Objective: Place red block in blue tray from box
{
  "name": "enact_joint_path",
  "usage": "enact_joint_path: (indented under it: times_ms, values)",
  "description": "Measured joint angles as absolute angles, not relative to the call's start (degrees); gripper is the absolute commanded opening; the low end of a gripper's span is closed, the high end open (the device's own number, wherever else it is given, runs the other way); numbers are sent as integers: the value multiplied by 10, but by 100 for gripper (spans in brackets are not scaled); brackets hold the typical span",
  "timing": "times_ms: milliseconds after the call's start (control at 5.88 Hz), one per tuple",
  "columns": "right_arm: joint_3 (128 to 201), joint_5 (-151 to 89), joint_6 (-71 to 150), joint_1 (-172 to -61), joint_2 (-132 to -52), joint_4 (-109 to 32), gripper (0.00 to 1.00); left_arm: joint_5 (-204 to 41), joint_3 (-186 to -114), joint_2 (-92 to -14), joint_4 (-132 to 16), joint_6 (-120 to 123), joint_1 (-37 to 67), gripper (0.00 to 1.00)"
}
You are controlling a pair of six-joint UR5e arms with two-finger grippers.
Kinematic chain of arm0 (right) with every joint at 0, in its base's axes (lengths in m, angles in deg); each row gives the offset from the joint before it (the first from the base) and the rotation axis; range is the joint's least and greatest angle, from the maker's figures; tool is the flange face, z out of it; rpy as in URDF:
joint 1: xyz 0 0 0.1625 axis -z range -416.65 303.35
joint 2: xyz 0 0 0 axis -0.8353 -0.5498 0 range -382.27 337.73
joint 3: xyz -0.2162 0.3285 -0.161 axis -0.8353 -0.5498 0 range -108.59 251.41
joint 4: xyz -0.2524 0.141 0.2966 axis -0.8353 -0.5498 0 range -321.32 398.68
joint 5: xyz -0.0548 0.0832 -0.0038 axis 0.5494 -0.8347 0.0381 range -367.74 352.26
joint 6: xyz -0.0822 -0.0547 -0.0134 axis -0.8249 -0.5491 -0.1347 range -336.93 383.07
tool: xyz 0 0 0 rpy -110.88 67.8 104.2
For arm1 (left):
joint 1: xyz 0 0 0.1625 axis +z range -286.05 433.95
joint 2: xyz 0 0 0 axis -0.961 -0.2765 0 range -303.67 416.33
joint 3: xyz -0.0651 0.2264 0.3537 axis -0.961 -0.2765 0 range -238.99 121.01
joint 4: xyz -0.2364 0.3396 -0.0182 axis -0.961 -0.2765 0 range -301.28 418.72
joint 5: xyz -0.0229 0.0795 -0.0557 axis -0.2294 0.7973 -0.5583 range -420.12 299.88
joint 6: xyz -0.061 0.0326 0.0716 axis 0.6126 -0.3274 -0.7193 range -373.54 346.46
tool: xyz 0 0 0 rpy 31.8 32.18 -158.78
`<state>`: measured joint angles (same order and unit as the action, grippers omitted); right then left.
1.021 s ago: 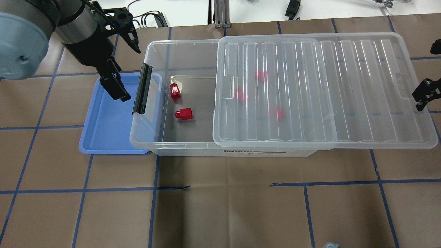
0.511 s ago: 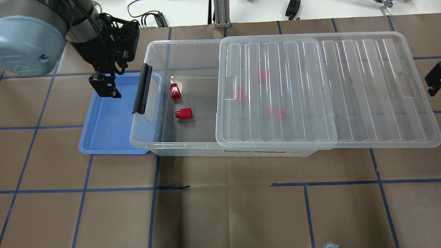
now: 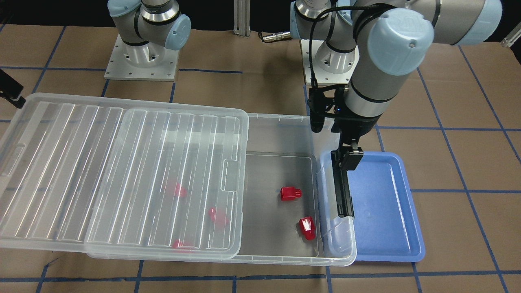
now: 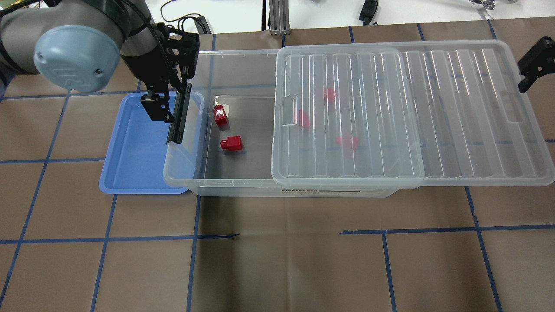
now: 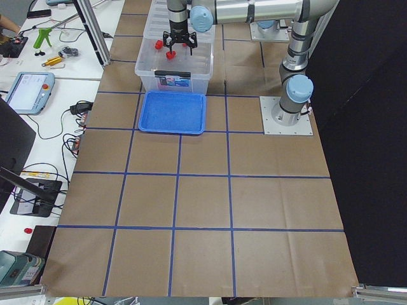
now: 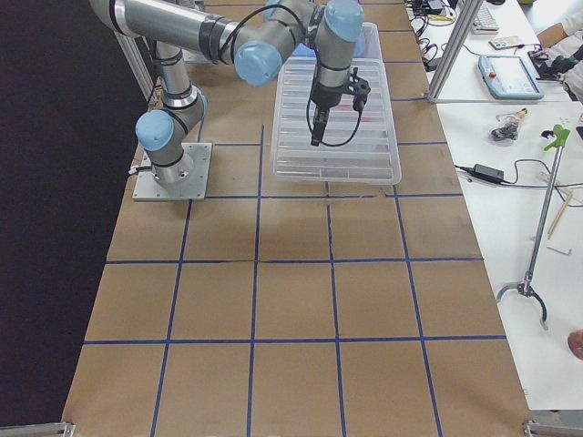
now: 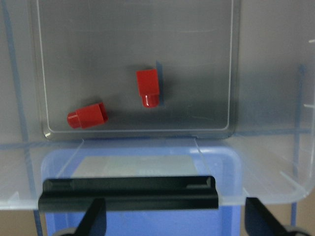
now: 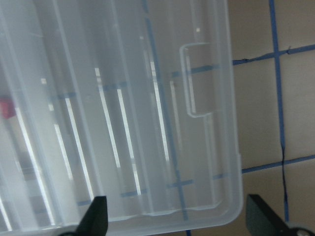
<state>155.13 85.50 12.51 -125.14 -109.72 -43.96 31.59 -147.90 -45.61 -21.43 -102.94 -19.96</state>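
Observation:
Two red blocks [image 4: 220, 115] [image 4: 231, 143] lie uncovered on the floor of the clear box [image 4: 230, 55]; they also show in the left wrist view [image 7: 148, 87] [image 7: 88, 115]. Three more blocks [image 4: 329, 94] lie blurred under the ribbed lid [image 4: 412, 112], which is slid to the right. The blue tray [image 4: 134, 151] is empty, tucked under the box's left end. My left gripper [image 4: 162, 106] is open and empty above the black latch [image 4: 178, 115]. My right gripper [image 4: 533, 65] is open and empty beyond the lid's right end.
The lid overhangs the box's right end and covers most of it. The brown table [image 4: 277, 260] is marked with blue tape lines. Cables and a metal post [image 4: 277, 17] lie at the far edge.
My left gripper has moved right, from over the tray to above the box's latch end. My right gripper has drawn back from the lid's end toward the far side. The lid shifted slightly right.

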Motion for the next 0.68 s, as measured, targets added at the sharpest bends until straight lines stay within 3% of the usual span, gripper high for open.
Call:
enact_joint_path:
  times_ms: [681]
  values:
    - [1527,832,333,-1439,-1087,-428,100,320,-1539,-560,-35,-1024,-241,98]
